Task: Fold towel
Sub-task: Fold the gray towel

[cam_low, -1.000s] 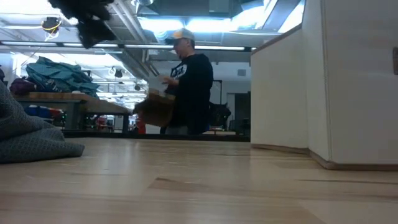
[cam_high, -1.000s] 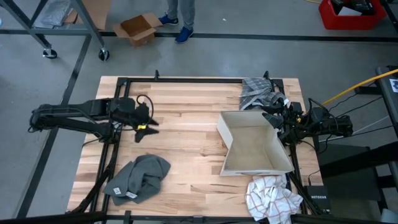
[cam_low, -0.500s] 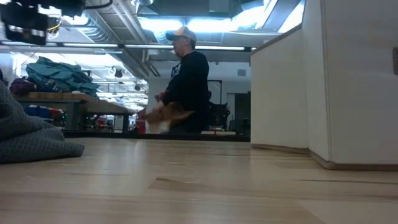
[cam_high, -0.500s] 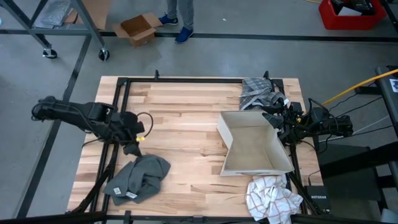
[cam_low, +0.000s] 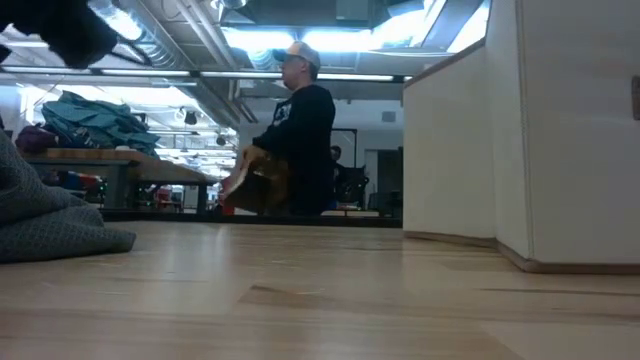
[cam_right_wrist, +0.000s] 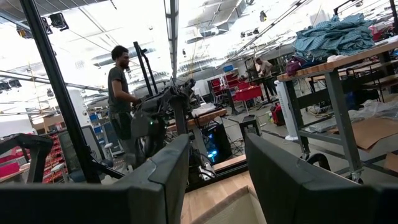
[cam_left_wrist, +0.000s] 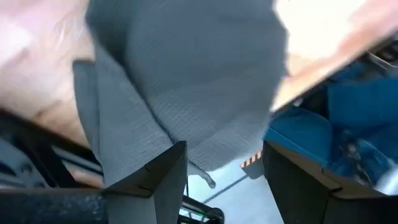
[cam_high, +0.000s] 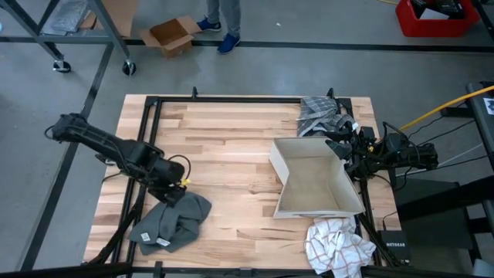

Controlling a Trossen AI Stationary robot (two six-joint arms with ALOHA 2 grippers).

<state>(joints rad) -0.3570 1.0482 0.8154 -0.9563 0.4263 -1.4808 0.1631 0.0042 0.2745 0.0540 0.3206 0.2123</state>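
Towel [cam_high: 172,222]: crumpled grey heap at the table's [cam_high: 231,147] near-left corner, no fold made.
Left gripper [cam_high: 174,193]: over the towel's edge, fingers spread, holding nothing.
Right gripper [cam_high: 340,147]: waits beside the box [cam_high: 316,181], fingers parted, empty.
Left to do: grasp, spread, fold.

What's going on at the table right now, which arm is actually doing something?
The left end effector hangs with its fingers open right at the upper edge of the crumpled grey towel near the table's front left; nothing is gripped yet. The right end effector waits, open and empty, at the right edge beside the open beige cardboard box. A grey plaid cloth lies behind the box, a white checked cloth in front of it. The towel is not yet folded.
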